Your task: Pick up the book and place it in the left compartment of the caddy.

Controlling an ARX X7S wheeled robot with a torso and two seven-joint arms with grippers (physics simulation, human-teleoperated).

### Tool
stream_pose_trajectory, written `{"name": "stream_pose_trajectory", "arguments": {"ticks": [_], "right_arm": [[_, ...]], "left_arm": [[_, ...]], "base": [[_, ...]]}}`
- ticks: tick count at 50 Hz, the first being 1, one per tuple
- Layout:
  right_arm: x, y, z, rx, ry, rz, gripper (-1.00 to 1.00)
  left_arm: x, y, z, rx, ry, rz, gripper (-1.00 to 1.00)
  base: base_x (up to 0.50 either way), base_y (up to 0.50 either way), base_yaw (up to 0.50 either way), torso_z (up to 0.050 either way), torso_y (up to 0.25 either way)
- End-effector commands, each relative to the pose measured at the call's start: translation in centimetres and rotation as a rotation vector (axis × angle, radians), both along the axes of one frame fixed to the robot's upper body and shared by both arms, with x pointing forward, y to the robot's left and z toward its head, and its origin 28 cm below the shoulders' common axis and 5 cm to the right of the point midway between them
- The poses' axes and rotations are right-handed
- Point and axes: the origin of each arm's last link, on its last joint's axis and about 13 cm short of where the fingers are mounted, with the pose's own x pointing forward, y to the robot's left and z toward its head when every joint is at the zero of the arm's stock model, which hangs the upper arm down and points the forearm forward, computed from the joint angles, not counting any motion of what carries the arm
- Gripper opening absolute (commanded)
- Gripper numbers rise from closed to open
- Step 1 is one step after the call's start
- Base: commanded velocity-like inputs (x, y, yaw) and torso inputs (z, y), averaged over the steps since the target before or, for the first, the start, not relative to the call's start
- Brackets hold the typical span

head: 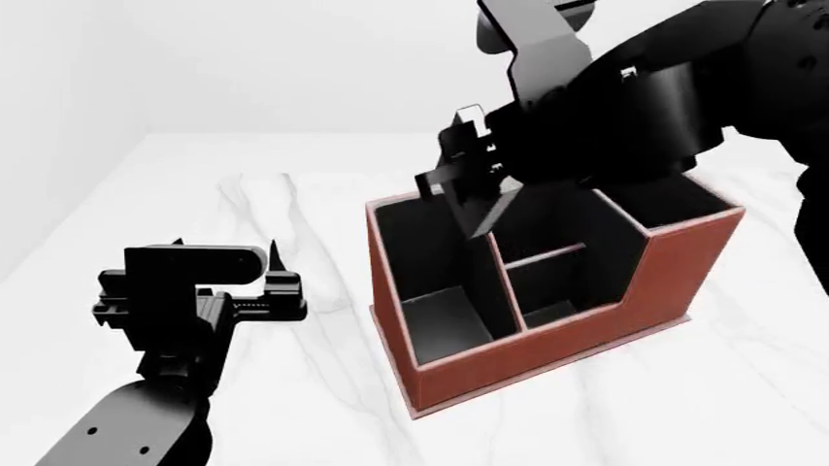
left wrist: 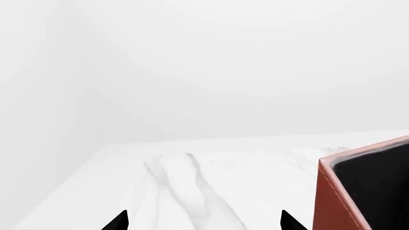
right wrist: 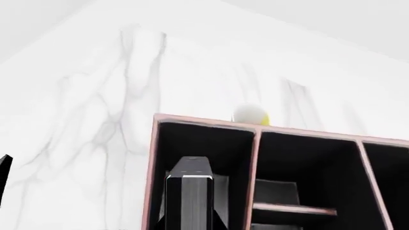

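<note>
The reddish-brown caddy [head: 545, 354] with its black interior stands on the white marble table. My right gripper [head: 473, 199] is shut on the dark book [head: 483, 217] and holds it upright, its lower end still above the left compartment [head: 441, 306]. In the right wrist view the book [right wrist: 189, 187] shows edge-on between the jaws of the right gripper [right wrist: 189, 221], above the left compartment [right wrist: 221, 143] of the caddy [right wrist: 204, 122]. My left gripper [head: 287, 284] is open and empty over the table, left of the caddy. It is also in the left wrist view [left wrist: 204, 223], with the caddy corner [left wrist: 338, 196] beside it.
A small white and yellow ball [right wrist: 250, 115] lies on the table just behind the caddy. The marble table [head: 259, 214] extends left to a wall. The right arm [head: 647, 97] hangs over the caddy's back half.
</note>
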Motion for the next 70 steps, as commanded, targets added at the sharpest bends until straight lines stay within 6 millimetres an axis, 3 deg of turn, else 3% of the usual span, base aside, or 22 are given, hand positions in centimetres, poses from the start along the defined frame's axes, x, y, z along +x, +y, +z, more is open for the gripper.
{"name": "stream_pose_trajectory", "arguments": {"ticks": [1,13,27,70], "right_arm": [[1.5,0.8,0.0,-0.007,0.034,-0.094,-1.0],[2.1,1.3,-0.9,-0.029,0.067,-0.118,-1.0],[2.3,2.3,-3.2,-0.06,0.113,-0.076,-1.0],[5.0,2.6,-9.3,-0.069,0.227,-0.109,-1.0]], "left_arm": [[0.1,0.0,-0.1,-0.001,0.004,0.0,1.0],[0.0,0.1,0.0,-0.002,0.001,0.002,1.0],[-0.1,0.1,-0.1,-0.002,0.002,0.005,1.0],[-0.1,0.4,-0.5,-0.005,0.009,0.012,1.0]], "base": [[0.0,0.0,0.0,0.0,0.0],[0.0,0.0,0.0,0.001,0.002],[0.0,0.0,0.0,0.0,0.001],[0.0,0.0,0.0,0.0,0.001]]}}
